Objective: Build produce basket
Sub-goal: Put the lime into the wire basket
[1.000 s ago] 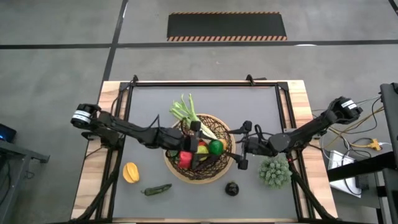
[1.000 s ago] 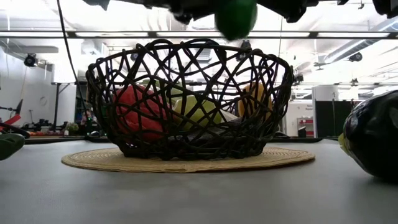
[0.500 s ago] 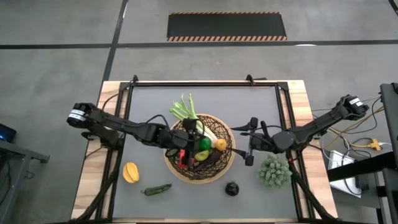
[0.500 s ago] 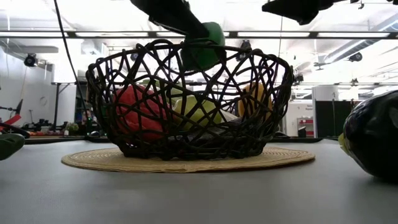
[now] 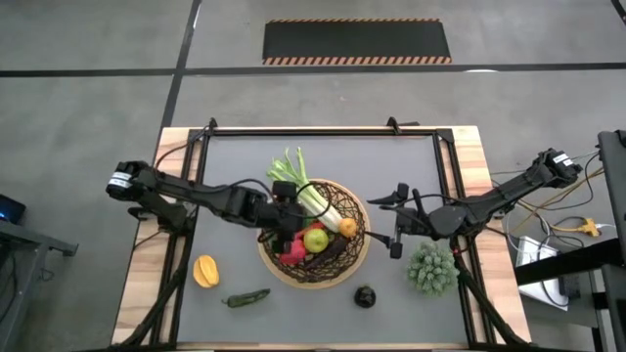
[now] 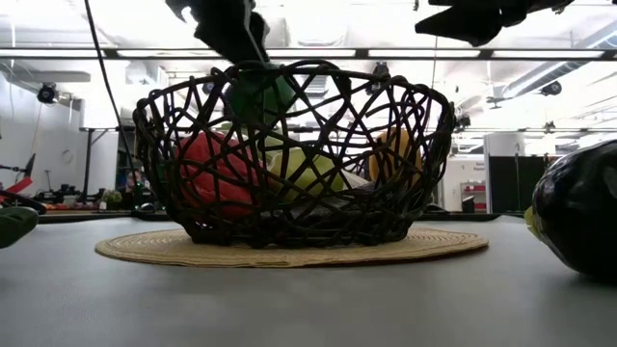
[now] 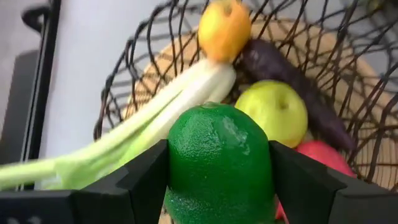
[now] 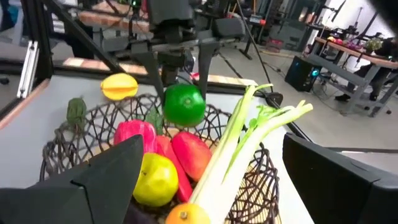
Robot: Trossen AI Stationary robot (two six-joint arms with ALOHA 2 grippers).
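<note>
The dark wicker basket stands mid-table on a tan mat. In it lie a white-green leek, its leaves over the far-left rim, an orange fruit, a yellow-green fruit, red peppers and a dark purple vegetable. My left gripper is over the basket's left part, shut on the green lime, which also shows in the right wrist view and the low view. My right gripper is open and empty just right of the basket. My left gripper pinches the lime by its two opposite sides between its two fingers. The fingers come from the table's left, slanting down. The lime hangs at about rim height inside the basket, above the red peppers and beside the leek.
On the grey mat lie a yellow fruit and a green chili at the near left, a dark eggplant near the front edge, and a bushy green vegetable at the right, just in front of my right arm.
My left gripper has carried the lime from above the basket's middle toward the table's left and down, to rim height over the basket's left part. My right gripper has drawn back a little toward the table's right edge.
</note>
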